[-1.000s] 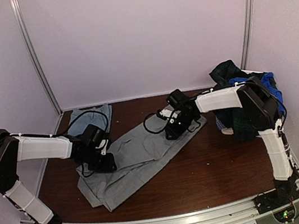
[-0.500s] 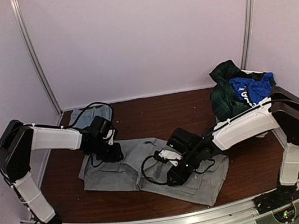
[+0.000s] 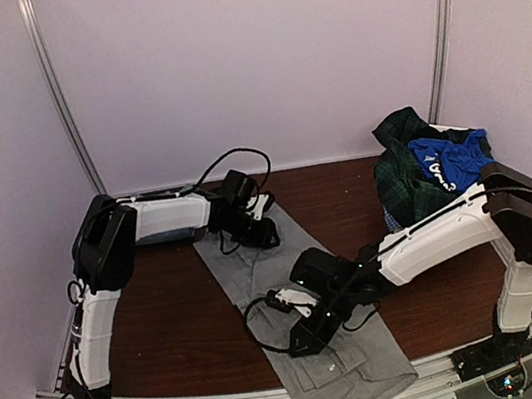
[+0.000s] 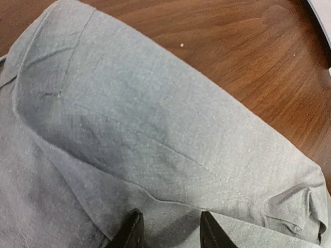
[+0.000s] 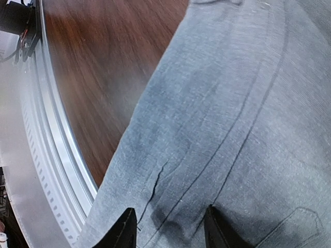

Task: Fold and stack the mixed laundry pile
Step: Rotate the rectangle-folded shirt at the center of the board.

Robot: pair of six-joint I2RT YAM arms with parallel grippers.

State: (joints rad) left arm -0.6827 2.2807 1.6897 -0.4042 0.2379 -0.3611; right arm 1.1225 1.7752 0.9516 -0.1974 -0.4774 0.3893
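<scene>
The long grey woven trousers [image 3: 248, 278] lie stretched in a strip from the middle of the far edge of the brown wooden counter [image 3: 163, 317] to the near edge, where one end hangs over. They seem pulled out straight for folding. The left pincer [image 4: 169, 235] rests part open on the cloth at the far end, and the right pincer [image 5: 168, 227] likewise nearer the near edge, with creases running from its fingers. The left arm is bent sharply at its elbow, forearm reaching along the far edge. The right arm extends low from the right edge toward the centre. The rumpled mixed laundry pile [image 3: 425, 179] sits in the far right corner.
</scene>
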